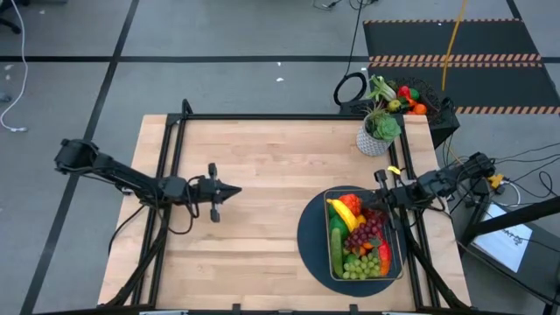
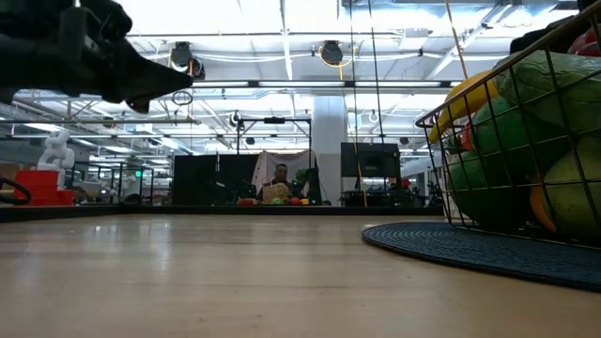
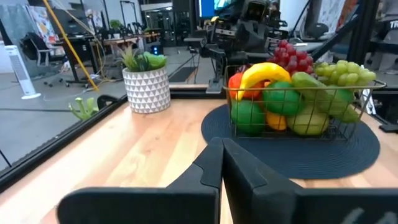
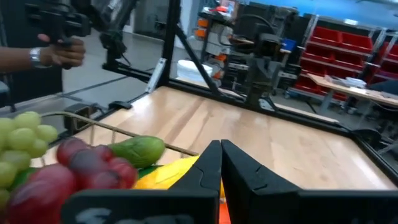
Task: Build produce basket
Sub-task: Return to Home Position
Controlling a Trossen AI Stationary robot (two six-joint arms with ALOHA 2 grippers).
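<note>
Produce (image 1: 359, 236) is heaped in the wire basket (image 3: 292, 134), which sits on a dark round mat (image 1: 308, 236) towards the right side of the worktop (image 1: 262, 157). A yellow banana (image 1: 343, 213) lies at the far end, with red grapes (image 1: 367, 232) in the middle and green grapes (image 1: 363, 265) at the near end. The left arm reaches in from the left edge, stretched low and nearly straight. The left gripper (image 1: 236, 191) hangs above bare wood, well apart from the basket, its fingers clenched together on nothing. The right arm comes in folded from the right edge. The right gripper (image 4: 219, 146) hovers over the basket's far right corner, just above the fruit, with its fingers pressed together and empty.
</note>
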